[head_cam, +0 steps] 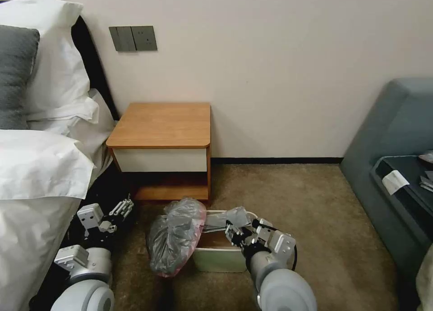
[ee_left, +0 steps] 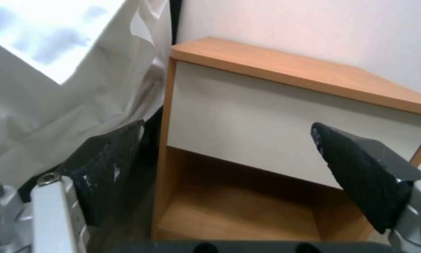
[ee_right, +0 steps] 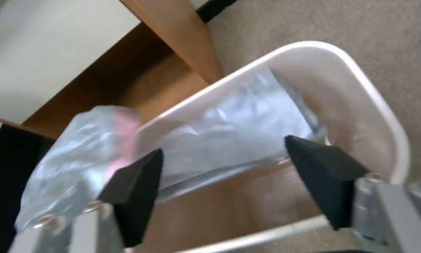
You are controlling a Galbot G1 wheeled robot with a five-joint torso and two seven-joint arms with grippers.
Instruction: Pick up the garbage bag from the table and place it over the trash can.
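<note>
bag (head_cam: 177,236) draped over bin (head_cam: 219,259), floor beside counter (head_cam: 162,125).

bag: grey, crinkled, pink edge; one part lies across the bin's mouth, the bulk hangs bunched over the bin's left side onto the carpet. bin: cream, on carpet just in front of the counter's right corner. right gripper (head_cam: 238,235): over the bin's mouth, fingers (ee_right: 325,177) spread apart, grasping nothing, bag just beyond the tips. left gripper (head_cam: 121,209): low beside the bed (head_cam: 36,166), fingers released, facing the counter's lower shelf (ee_left: 238,214).
</note>
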